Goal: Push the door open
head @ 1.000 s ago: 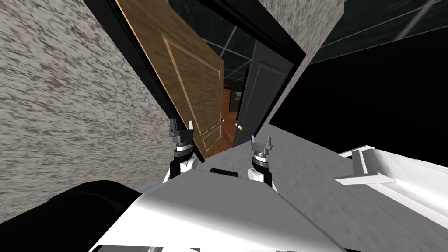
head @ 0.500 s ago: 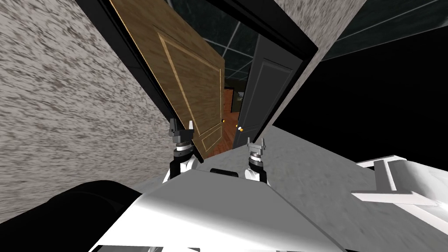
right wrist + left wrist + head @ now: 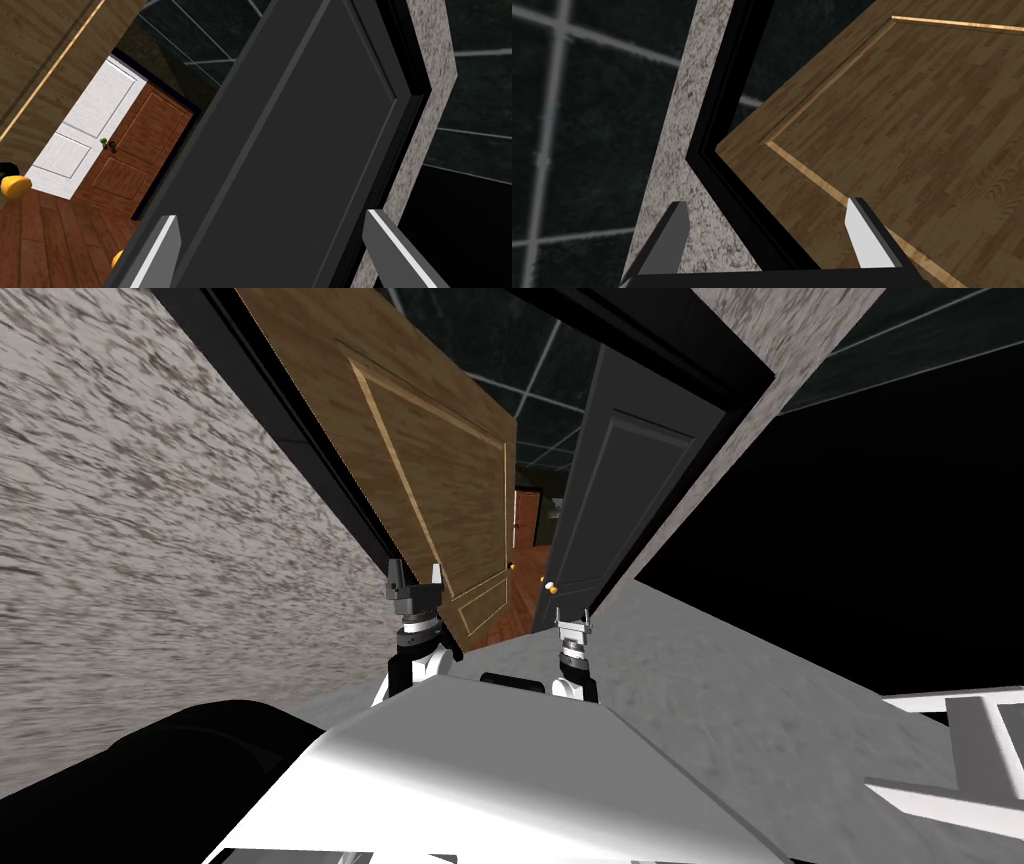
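My left gripper (image 3: 415, 575): fingers spread, empty, at the brown wooden door leaf's (image 3: 440, 468) hinge-side edge, beside the black frame (image 3: 300, 438). My right gripper (image 3: 572, 616): fingers spread, facing the dark grey door leaf (image 3: 625, 498). Both leaves stand ajar.

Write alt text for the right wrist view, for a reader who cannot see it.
The right gripper, open and empty, faces a dark grey panelled door standing ajar. Past the door's free edge lie a reddish wooden floor and, farther off, a white door beside a red-brown door.
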